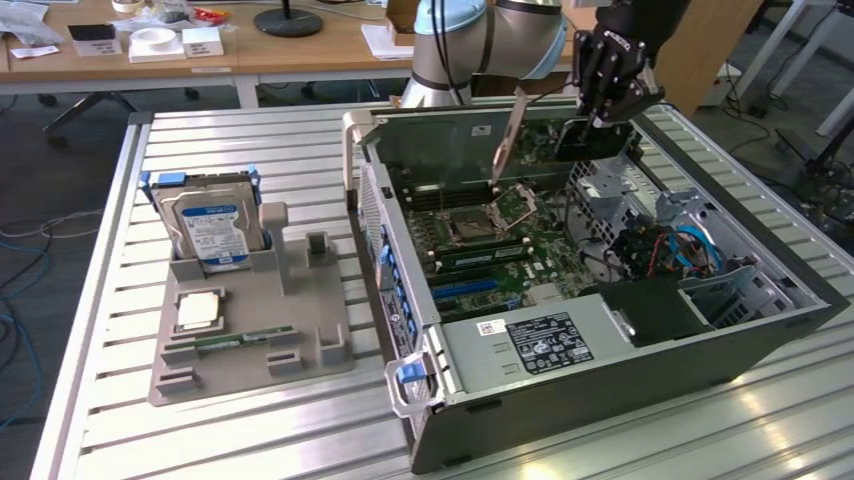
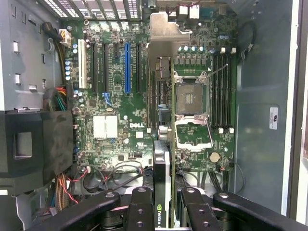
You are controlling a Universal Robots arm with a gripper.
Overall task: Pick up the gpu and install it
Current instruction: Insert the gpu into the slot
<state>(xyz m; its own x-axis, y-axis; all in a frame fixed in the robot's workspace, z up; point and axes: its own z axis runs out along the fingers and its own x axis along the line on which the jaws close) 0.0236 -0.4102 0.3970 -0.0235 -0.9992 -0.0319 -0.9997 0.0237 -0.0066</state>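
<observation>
The gpu (image 2: 163, 163) is off the table and in the gripper (image 2: 166, 204), whose jaws stand narrow and clamp the card by its two flat faces. The wrist view looks straight down the card's thin edge, with the fingers (image 2: 140, 207) pressed against either side. Its long axis runs away from the gripper toward the rear wall of the computer case (image 1: 627, 385), with the metal bracket (image 2: 166, 29) at the far end. That axis lies parallel to the row of expansion slots on the motherboard (image 2: 110, 144). The card is not over a slot, though. It hangs to one side of the blue slot (image 2: 127, 67), between the slot row and the open CPU socket (image 2: 192, 98), close beside the socket. In the exterior view the gpu (image 1: 587, 140) shows as a dark block under the gripper (image 1: 603, 112), raised clear above the board inside the open case. By my reading, the relation that matters is this sideways offset from the slot row, since the heading already matches. Well apart, at the exterior view's left, a hard drive (image 1: 207, 225) stands on a grey holder (image 1: 254, 370).
</observation>
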